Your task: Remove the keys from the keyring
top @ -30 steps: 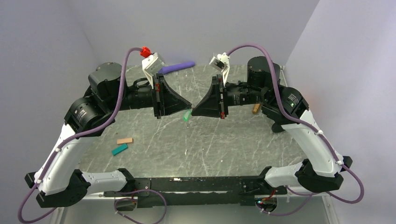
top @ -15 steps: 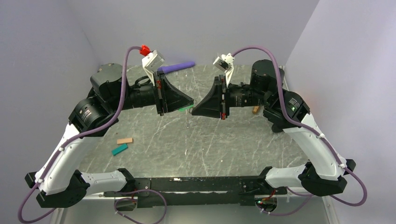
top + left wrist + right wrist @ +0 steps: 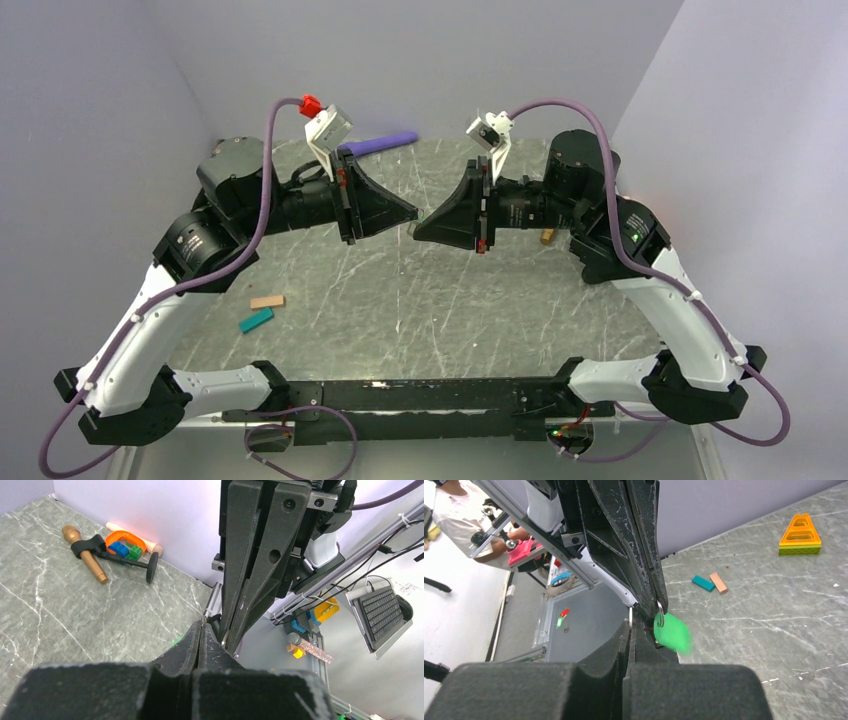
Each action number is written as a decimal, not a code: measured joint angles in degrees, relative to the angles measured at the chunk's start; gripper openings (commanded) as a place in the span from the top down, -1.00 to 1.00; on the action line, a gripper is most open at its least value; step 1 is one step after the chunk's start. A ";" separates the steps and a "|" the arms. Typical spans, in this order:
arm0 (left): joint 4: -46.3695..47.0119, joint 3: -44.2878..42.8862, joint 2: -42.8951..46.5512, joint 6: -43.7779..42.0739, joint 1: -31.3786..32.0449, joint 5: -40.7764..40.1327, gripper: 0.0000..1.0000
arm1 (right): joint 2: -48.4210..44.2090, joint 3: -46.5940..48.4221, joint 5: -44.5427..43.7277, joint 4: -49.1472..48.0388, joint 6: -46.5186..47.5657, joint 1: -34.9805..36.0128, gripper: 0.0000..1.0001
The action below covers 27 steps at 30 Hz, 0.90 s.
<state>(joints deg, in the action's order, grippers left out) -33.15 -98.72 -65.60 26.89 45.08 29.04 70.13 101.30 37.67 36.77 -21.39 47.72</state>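
1. Top view: the left claw and the right claw are both clenched shut. Their tips almost touch, up above the bench. The key is too small to see here. On the bench lie one teal block, one tan block and one purple stick.
2. Left wrist view: the two shut claws meet tip to tip. The key is hidden.
3. Right wrist view: one green key hangs on one keyring at the left claw's tip, just beside the right claw. The left claw seems to pinch the ring. What the right claw pinches cannot be told. The key looks light, thin and stiff. The ring looks like springy, slippery wire. It seems best to pinch the key by its flat sides and slide it around the ring.
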 measured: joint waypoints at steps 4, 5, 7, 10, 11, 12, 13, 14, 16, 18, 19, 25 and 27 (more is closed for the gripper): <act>1.29 1.25 0.26 0.98 0.00 0.04 1.00 | -0.72 -0.57 -1.38 -1.14 -0.33 0.00 1.00; 1.49 1.33 0.26 1.07 0.00 0.04 1.00 | -0.81 -0.57 -1.64 -1.33 -0.33 0.00 1.00; 2.10 1.42 0.26 1.31 0.00 0.09 1.00 | -1.05 -0.57 -2.40 -1.51 -0.31 0.00 1.00; 2.62 1.42 0.42 1.42 0.00 0.28 1.00 | -1.38 -0.57 -3.32 -1.53 -0.26 0.00 1.00; 2.71 1.42 0.52 1.44 0.00 0.33 1.00 | -1.49 -0.57 -3.65 -1.53 -0.26 0.00 1.00; 2.93 1.42 0.63 1.44 0.00 0.48 1.00 | -1.64 -0.57 -4.15 -1.53 -0.24 0.00 1.00; 3.02 1.42 0.68 1.44 0.00 0.59 1.00 | -1.84 -0.57 -4.44 -1.53 -0.22 0.00 1.00; 3.10 1.42 0.79 1.46 0.00 0.70 1.00 | -2.03 -0.57 -4.83 -1.53 -0.20 0.00 1.00; 3.34 1.42 0.98 1.46 0.00 0.90 1.00 | -2.67 -0.57 -5.81 -1.53 -0.11 0.00 1.00; 3.41 1.42 1.07 1.51 0.00 1.27 1.00 | -3.08 -0.57 -6.32 -1.53 -0.04 0.00 1.00; 3.43 1.42 1.09 1.53 0.00 1.60 1.00 | -3.28 -0.57 -6.43 -1.55 -0.04 -0.02 1.00; 3.65 1.42 1.03 2.34 0.00 3.87 1.00 | -3.48 -0.68 -6.73 -1.95 -0.07 -0.02 1.00; 3.85 1.42 1.01 2.54 0.00 4.46 1.00 | -3.48 -0.68 -6.64 -2.16 -0.09 0.00 1.00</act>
<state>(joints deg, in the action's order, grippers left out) -29.30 -97.30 -64.60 29.43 45.08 33.50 66.65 100.62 31.03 34.61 -21.47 47.72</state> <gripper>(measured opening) 0.010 0.014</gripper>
